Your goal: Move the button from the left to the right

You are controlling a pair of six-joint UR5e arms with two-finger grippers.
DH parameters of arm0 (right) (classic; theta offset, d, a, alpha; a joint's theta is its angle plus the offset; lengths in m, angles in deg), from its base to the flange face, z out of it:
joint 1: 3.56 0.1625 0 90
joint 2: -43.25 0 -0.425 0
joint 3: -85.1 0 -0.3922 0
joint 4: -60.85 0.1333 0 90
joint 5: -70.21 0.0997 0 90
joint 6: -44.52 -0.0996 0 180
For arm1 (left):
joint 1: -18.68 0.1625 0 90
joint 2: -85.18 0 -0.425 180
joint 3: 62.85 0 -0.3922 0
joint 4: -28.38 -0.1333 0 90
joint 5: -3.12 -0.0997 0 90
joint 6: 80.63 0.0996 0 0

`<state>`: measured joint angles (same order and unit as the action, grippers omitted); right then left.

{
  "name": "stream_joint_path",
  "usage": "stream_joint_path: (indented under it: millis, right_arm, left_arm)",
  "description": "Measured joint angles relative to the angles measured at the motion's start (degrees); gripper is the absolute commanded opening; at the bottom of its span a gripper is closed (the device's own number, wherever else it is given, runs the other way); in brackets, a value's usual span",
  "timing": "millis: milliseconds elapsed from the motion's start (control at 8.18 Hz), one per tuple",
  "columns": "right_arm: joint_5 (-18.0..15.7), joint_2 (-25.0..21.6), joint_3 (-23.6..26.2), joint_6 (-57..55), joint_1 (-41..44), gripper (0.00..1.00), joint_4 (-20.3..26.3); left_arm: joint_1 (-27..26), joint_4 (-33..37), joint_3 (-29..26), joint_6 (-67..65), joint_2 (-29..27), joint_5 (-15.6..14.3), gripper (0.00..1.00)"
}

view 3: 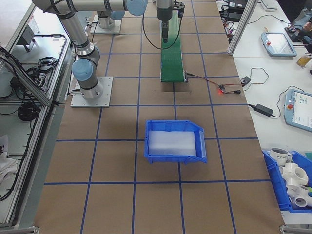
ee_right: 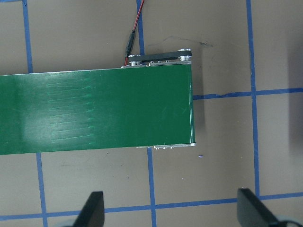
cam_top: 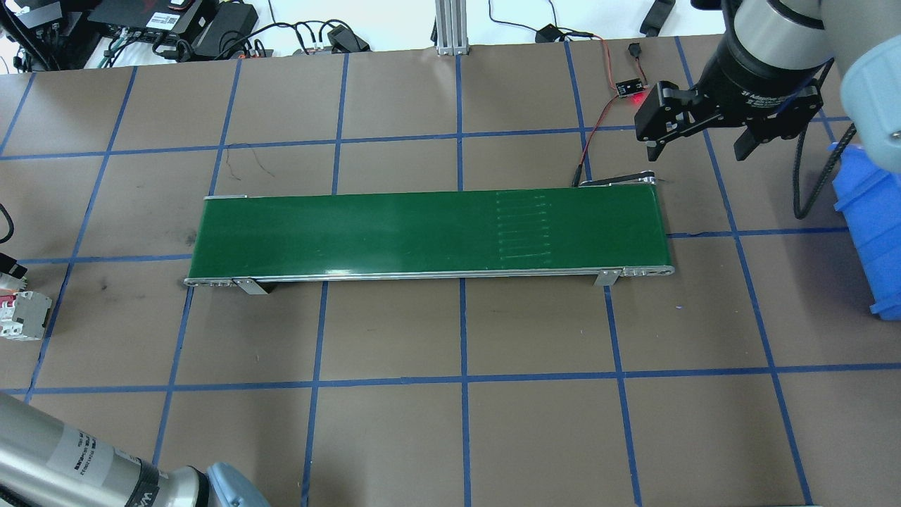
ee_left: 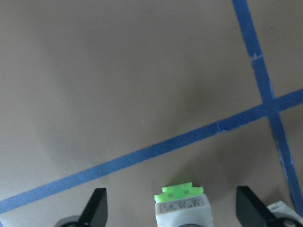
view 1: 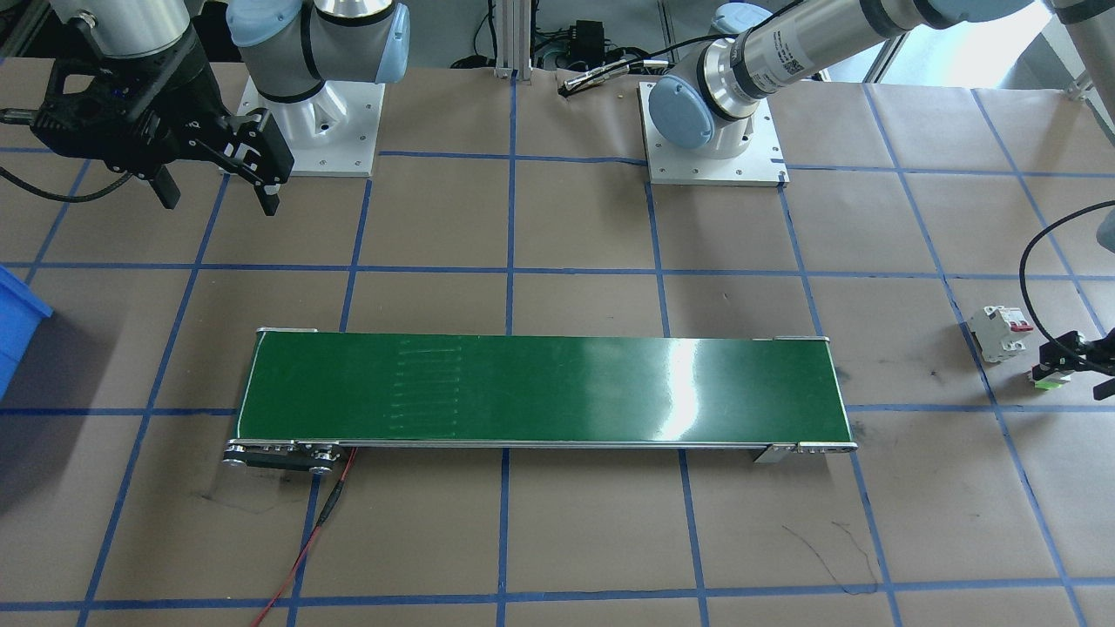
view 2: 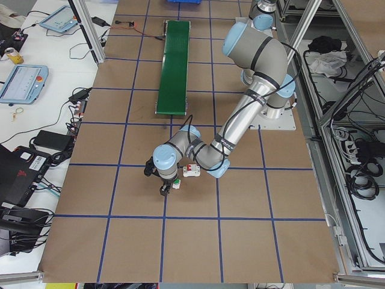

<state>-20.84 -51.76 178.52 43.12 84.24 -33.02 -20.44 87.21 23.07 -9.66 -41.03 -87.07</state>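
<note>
the left pincer (ee_left: 173,208) is spread wide around the button (ee_left: 181,208), its lower body cut off; the right pincer (cam_top: 697,144) hangs released, holding nothing.

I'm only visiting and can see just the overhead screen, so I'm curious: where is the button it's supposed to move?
Observer: The button sits on the table beside the white circuit breaker, to the left of the conveyor belt.
Operator: Is anything grabbing it?
Observer: Not yet. The left end effector is open, with one of its fingers on each side of the button, not touching it.
</note>
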Motion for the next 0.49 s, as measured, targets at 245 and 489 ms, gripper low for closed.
stream_joint_path:
  millis: [245,489]
  right_arm:
    - [-0.06,-0.03,0.00,0.00,0.00,1.00,0.00]
    - [-0.04,-0.02,0.00,0.00,0.00,1.00,0.00]
  left_arm:
    - [0.00,0.01,0.39,-0.60,-0.11,-2.50,0.93]
    - [0.01,0.05,0.68,-0.95,-0.17,-4.73,0.80]
